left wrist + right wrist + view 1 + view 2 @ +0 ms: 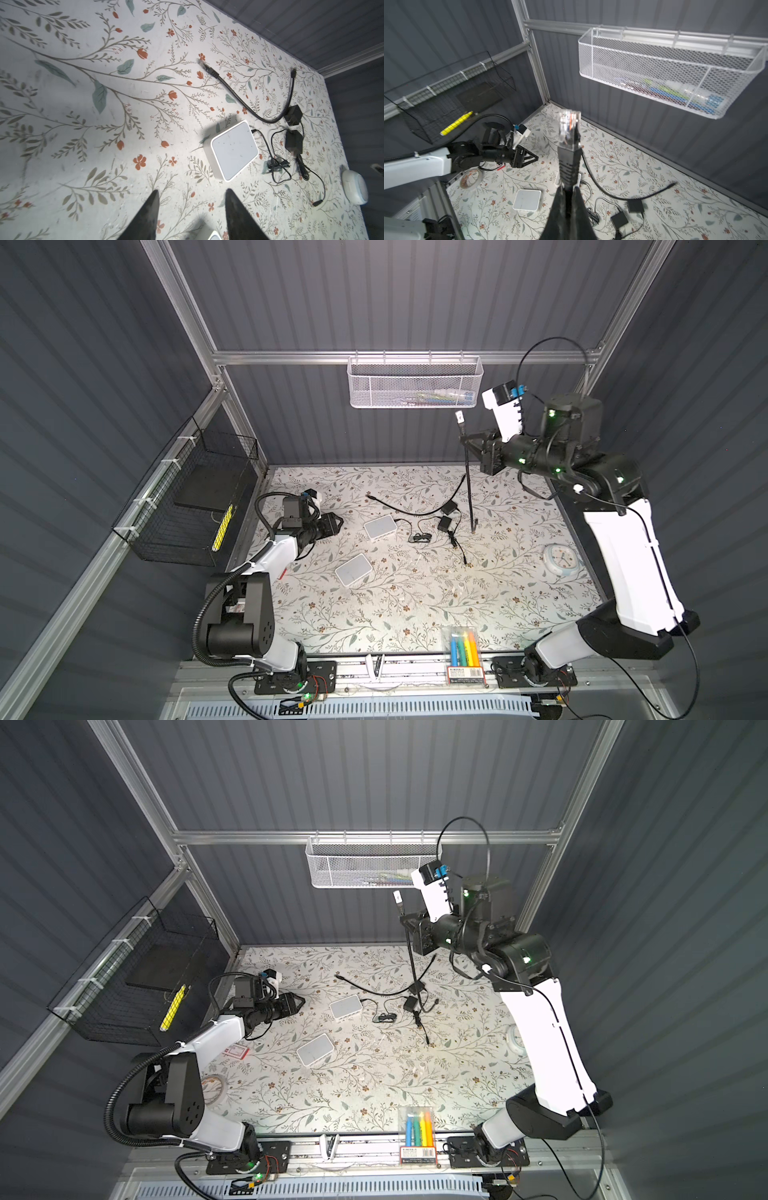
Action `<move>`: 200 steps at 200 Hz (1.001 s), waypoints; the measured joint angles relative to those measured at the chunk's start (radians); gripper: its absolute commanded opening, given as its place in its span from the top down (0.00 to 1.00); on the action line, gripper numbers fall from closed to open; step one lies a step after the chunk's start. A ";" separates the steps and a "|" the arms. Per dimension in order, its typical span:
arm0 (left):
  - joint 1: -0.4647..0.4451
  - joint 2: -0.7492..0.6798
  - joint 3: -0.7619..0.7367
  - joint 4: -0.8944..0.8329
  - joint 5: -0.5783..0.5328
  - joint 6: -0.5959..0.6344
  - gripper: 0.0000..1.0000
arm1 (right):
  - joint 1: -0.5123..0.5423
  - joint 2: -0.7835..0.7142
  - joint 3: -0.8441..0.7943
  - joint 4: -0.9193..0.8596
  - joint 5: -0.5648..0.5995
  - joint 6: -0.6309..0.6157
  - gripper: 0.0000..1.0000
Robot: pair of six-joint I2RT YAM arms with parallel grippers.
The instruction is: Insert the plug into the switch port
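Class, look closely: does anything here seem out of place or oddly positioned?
Yes. The clear plug of the black network cable points upward, held high above the floral table by the shut right gripper, far from both white square switch boxes; its other end hangs toward the table.

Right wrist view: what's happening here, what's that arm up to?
The right tool is shut on a black cable just behind its clear plug, holding it high above the table. The left tool hovers open and empty near a white switch. The plug is not yet in any port.
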 measured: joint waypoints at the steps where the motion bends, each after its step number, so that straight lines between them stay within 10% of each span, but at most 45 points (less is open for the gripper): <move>1: 0.000 0.000 0.000 0.001 0.002 0.000 0.49 | 0.000 0.001 -0.004 0.000 0.000 -0.001 1.00; 79: -0.204 -0.015 -0.118 0.212 0.172 -0.053 0.47 | 0.013 0.194 -0.691 0.354 -0.175 0.161 1.00; 200: -0.425 0.056 -0.228 0.800 0.251 -0.357 0.47 | 0.032 0.193 -0.852 0.857 -0.373 0.426 1.00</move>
